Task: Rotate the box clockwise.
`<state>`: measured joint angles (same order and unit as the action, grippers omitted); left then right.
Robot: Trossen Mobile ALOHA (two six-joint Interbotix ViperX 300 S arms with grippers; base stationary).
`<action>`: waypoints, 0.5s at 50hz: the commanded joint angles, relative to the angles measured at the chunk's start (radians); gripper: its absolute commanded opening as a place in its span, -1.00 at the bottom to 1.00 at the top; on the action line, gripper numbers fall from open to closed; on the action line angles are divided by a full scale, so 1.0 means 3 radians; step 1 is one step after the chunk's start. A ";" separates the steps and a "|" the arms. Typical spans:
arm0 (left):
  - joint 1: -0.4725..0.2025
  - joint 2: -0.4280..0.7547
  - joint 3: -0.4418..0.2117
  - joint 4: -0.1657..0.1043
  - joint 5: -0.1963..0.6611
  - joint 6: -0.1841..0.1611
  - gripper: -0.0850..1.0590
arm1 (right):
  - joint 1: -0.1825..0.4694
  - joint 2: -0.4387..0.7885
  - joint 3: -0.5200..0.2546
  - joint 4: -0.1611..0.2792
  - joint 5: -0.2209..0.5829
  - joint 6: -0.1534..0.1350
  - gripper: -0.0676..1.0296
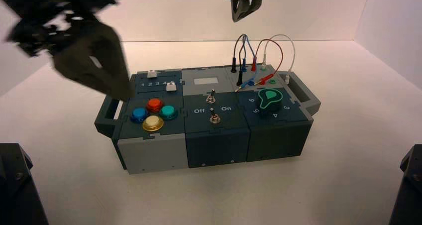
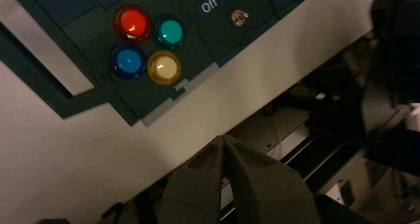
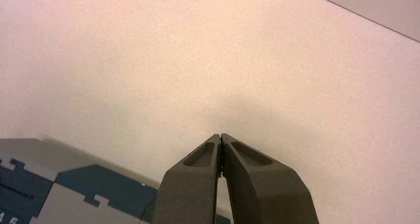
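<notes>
The box (image 1: 209, 135), dark teal and grey, lies across the middle of the table with a handle at each end, slightly turned. Four coloured buttons (image 1: 154, 113) sit on its left part, two toggle switches (image 1: 213, 107) in the middle, a green-edged dial (image 1: 269, 98) and looped wires (image 1: 261, 53) on the right. My left gripper (image 1: 119, 91) is shut, its tip in the air in front of the box's left part. The left wrist view shows the buttons (image 2: 147, 44) and my shut left gripper (image 2: 224, 137). My right gripper (image 1: 244, 13) hangs shut high behind the box; it shows as (image 3: 220, 136) over bare table.
White walls close in the table at the back and right. Dark arm bases (image 1: 17, 185) stand at both front corners. A corner of the box (image 3: 74, 194) shows in the right wrist view.
</notes>
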<state>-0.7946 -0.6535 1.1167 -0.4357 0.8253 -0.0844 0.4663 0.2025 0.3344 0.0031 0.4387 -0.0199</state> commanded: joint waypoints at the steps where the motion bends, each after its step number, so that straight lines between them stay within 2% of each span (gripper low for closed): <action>1: -0.0102 0.0271 -0.0251 0.0005 -0.0041 0.0041 -0.90 | 0.0000 -0.0031 -0.0128 0.0005 -0.0010 -0.0015 -0.92; 12: -0.0256 0.0828 -0.0337 0.0026 -0.0051 0.0107 -0.90 | 0.0000 0.0164 -0.0297 0.0000 0.0046 -0.0046 -0.92; 25: -0.0368 0.1222 -0.0322 0.0026 -0.0072 0.0133 -0.90 | 0.0000 0.0383 -0.0522 0.0005 0.0174 -0.0072 -0.92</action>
<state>-0.8943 -0.3145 1.0385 -0.4295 0.8099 -0.0476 0.4633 0.3267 0.2224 0.0015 0.4893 -0.0353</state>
